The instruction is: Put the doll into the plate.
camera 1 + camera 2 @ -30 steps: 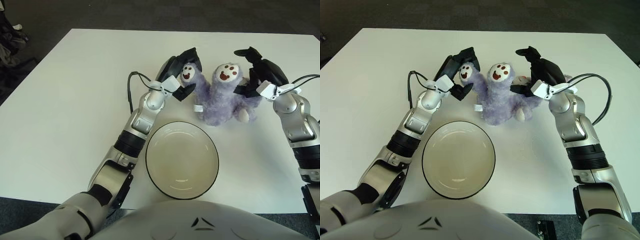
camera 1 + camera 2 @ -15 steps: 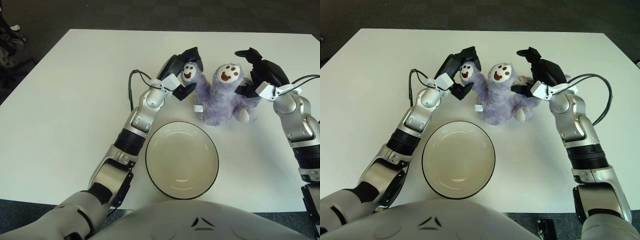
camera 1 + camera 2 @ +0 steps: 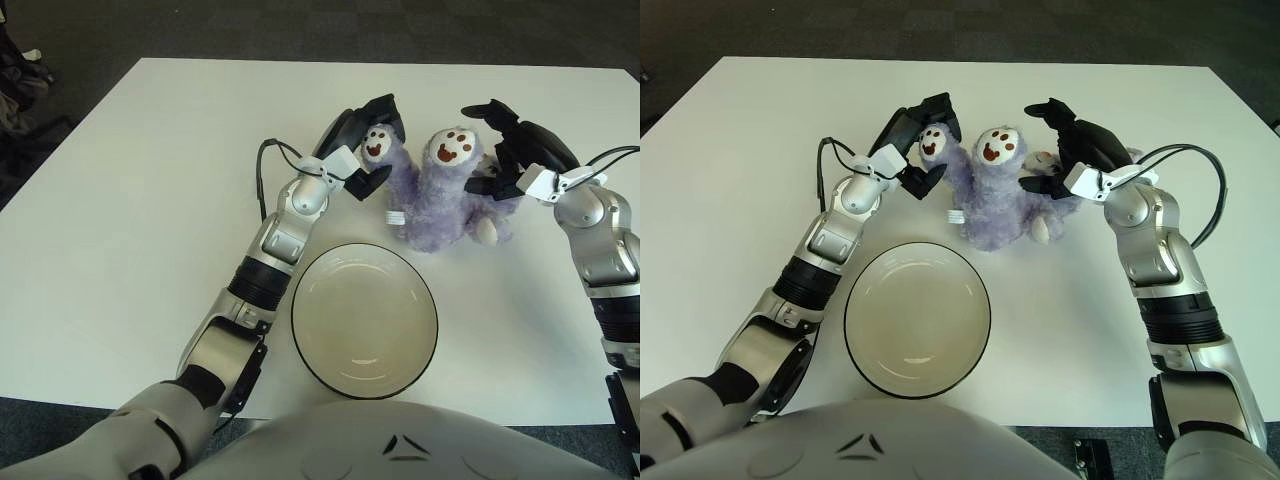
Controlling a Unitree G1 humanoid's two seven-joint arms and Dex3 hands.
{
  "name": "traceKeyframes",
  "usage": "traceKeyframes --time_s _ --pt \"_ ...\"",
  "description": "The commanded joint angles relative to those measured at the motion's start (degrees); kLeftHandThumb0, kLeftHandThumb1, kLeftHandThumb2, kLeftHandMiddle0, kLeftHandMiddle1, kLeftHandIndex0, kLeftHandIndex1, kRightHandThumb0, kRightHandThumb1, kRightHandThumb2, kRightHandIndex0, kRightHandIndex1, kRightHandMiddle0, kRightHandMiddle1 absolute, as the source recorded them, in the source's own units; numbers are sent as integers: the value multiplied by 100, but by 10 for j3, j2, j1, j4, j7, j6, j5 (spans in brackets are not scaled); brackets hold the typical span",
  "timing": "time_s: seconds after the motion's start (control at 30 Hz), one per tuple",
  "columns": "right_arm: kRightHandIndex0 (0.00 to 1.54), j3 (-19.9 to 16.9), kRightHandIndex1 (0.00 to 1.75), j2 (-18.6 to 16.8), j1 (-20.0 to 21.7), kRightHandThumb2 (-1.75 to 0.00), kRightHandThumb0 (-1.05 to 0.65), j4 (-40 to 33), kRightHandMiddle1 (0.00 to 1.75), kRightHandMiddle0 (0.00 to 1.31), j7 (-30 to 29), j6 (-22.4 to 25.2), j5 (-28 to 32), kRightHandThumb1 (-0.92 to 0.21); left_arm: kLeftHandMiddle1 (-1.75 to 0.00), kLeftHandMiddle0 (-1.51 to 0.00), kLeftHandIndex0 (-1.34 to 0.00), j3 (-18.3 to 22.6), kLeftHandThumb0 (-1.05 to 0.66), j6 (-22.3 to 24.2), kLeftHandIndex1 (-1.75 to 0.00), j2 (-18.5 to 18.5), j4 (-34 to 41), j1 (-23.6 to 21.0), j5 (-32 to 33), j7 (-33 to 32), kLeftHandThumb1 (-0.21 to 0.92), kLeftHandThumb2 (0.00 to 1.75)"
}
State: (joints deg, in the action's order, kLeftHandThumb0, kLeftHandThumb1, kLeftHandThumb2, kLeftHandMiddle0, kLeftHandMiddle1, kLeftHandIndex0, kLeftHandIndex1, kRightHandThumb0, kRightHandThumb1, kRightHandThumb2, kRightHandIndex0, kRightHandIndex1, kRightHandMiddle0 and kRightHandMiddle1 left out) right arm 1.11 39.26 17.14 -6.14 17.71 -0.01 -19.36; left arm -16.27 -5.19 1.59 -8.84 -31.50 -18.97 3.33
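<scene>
Item: doll [image 3: 437, 195], purple plush, two pale foot soles with red-brown markings, lying on the white tabletop [image 3: 130, 200] just beyond the far rim of the plate [image 3: 364, 318]; not yet lifted, not in the plate. Plate: pale, dark-rimmed, round, nothing in it, near centre of the tabletop, close in front of the robot. Left hand [image 3: 362, 150]: at the doll's left side, dark fingers curled around the smaller left foot, one above it and one below, apparently clamped on it; position unchanged over the last second. Right hand [image 3: 510, 150]: at the doll's right side, fingers apart and arched over the plush, touching or nearly touching its right flank (a firm hold cannot be confirmed from either view). Change noted: in the last half second the right hand has shifted slightly left and farther in toward the doll, and the larger right foot has tipped a little leftward, which suggests the hand has begun to press on the plush. Meaning for the task: the two-handed squeeze looks nearly set but is not complete; judged stage is grasping, with lift and carry toward the plate yet to come. Risk: soft plush may sag or slip if the right side is not secured before lifting.
</scene>
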Motion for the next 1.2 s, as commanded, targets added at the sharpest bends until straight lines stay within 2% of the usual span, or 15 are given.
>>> traceKeyframes --time_s 0.0,0.37,0.6,0.7,1.0,1.17 --pt "92 -16 175 10 -8 -66 -85 -23 59 0 21 2 15 -42 -174 -89 -67 1 0 4 -175 -3 -5 -13 -7 -6 -6 175" --pt "95 -40 175 5 -18 -72 -89 -45 75 0 15 -17 9 -39 -174 -89 -67 4 0 5 -175 1 -16 -17 -11 -11 -6 175" --pt "91 -49 175 -2 -25 -61 -100 -46 82 0 5 -30 8 -51 -175 -89 -67 3 0 4 -175 0 -22 -21 -13 -15 -6 175" --pt "89 -50 175 -5 -27 -58 -102 -51 84 0 6 -27 9 -53 -175 -89 -67 2 0 2 -175 -1 -25 -22 -14 -16 -6 175" --pt "84 -45 175 2 -27 -55 -100 -62 86 0 24 -14 10 -54 -174 -89 -67 3 0 -5 -175 0 -35 -26 -13 -21 -6 175" --pt "85 -44 175 3 -27 -56 -96 -68 86 0 41 -4 14 -50 -174 -89 -67 5 0 -2 -175 1 -35 -26 -8 -18 -6 175"
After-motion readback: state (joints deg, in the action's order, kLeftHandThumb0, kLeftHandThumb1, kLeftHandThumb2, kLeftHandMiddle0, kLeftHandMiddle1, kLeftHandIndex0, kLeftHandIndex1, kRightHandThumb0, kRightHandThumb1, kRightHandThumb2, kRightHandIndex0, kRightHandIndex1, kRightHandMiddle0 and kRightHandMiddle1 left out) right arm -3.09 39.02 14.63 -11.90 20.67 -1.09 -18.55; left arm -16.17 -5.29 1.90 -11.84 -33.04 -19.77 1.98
